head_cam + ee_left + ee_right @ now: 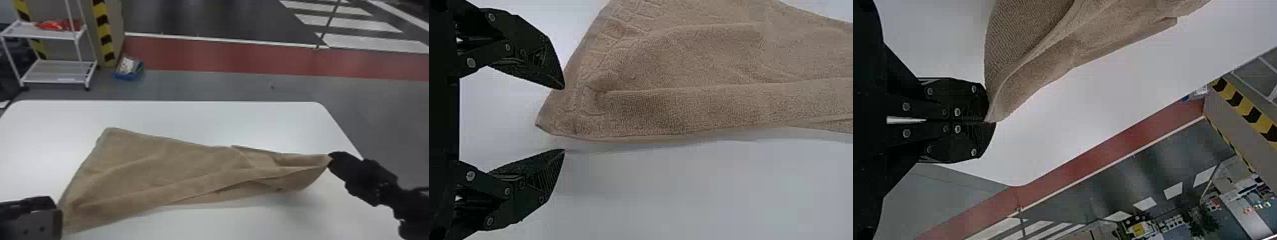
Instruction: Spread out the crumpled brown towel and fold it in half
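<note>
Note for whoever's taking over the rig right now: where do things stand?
Left hand: open, at the near left corner of the towel.
Right hand: shut on the towel's right end, raised off the table.
Done: towel partly spread, left side wider; creases and overlaps remain.
Left: probably grip that left corner, flatten, then fold in half.

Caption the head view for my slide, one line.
Right claw pinches one end of the brown towel, lifting it off the white table; left claw waits open at the opposite end.
</note>
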`<state>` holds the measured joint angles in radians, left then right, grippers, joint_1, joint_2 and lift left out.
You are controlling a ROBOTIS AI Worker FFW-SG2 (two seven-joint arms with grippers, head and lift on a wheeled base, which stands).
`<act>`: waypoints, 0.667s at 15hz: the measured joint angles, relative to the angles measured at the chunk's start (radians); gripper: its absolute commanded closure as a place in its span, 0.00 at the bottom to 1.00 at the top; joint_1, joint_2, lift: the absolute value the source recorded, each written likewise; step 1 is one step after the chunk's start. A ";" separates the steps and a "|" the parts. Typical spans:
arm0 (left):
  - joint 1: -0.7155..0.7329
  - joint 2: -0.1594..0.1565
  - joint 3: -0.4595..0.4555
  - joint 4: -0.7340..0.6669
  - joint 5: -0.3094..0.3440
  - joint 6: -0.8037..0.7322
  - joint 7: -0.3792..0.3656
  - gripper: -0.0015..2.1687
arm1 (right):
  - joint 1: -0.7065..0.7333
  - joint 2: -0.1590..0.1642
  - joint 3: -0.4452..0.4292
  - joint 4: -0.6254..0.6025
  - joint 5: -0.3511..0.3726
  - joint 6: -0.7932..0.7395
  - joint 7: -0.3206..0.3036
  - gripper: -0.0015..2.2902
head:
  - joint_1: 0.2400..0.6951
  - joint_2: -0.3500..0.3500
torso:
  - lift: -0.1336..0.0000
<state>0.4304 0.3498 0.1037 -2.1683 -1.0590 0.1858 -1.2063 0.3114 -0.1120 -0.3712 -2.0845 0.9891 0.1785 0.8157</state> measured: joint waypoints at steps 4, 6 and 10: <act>0.005 0.000 -0.004 0.010 0.001 -0.005 0.009 0.43 | -0.012 0.000 0.007 0.013 0.000 0.005 -0.001 0.50 | 1.00 0.29 | 0.07; -0.004 -0.004 -0.011 0.023 0.002 -0.005 0.010 0.56 | -0.015 0.001 0.008 0.016 0.000 0.007 -0.001 0.50 | 1.00 0.28 | 0.07; -0.027 -0.007 -0.015 0.039 0.006 -0.004 0.021 0.69 | -0.026 0.000 0.005 0.025 -0.004 0.007 -0.004 0.50 | 1.00 0.28 | 0.07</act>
<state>0.4037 0.3431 0.0889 -2.1291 -1.0534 0.1814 -1.1854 0.2850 -0.1117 -0.3664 -2.0593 0.9854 0.1854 0.8116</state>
